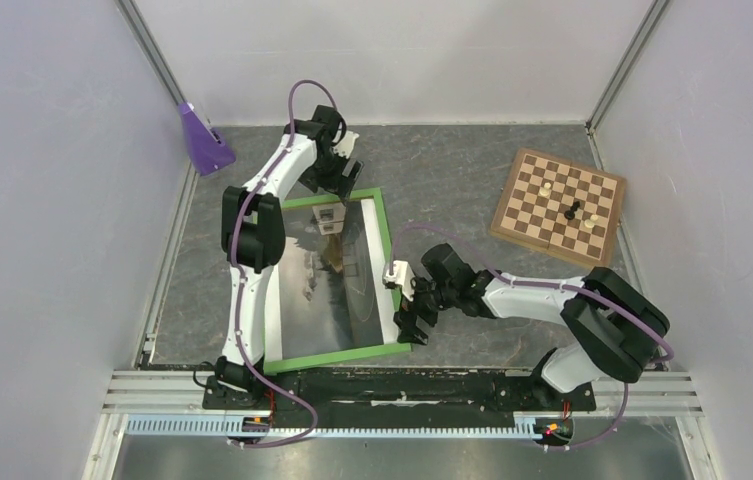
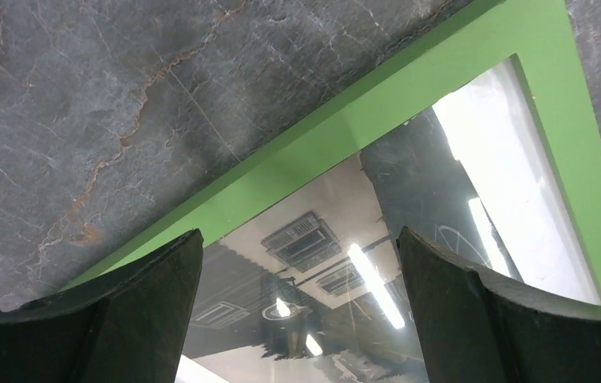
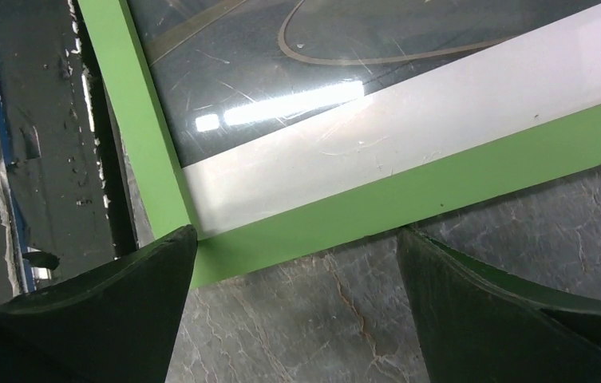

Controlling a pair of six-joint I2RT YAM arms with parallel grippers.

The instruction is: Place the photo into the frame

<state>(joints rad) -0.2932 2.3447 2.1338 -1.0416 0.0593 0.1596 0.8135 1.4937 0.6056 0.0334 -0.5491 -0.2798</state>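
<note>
Gaping empty, left tool (image 1: 344, 178) at twelve o'clock and right tool (image 1: 410, 325) at five suit pinching the light, stiff green wooden frame (image 1: 342, 354), not its slippery glossy photo (image 1: 327, 270).

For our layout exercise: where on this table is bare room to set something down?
Bare table between the frame and the chessboard, and left of the frame. Crowded where the right gripper hangs at the frame's near corner.

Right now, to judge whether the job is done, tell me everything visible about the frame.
The frame is a thin-railed rectangle, bright green face up, lying flat on the grey marbled table. The glossy photo fills its opening. The left gripper is at its far rail, the right gripper at its near right corner, jaws open.
</note>
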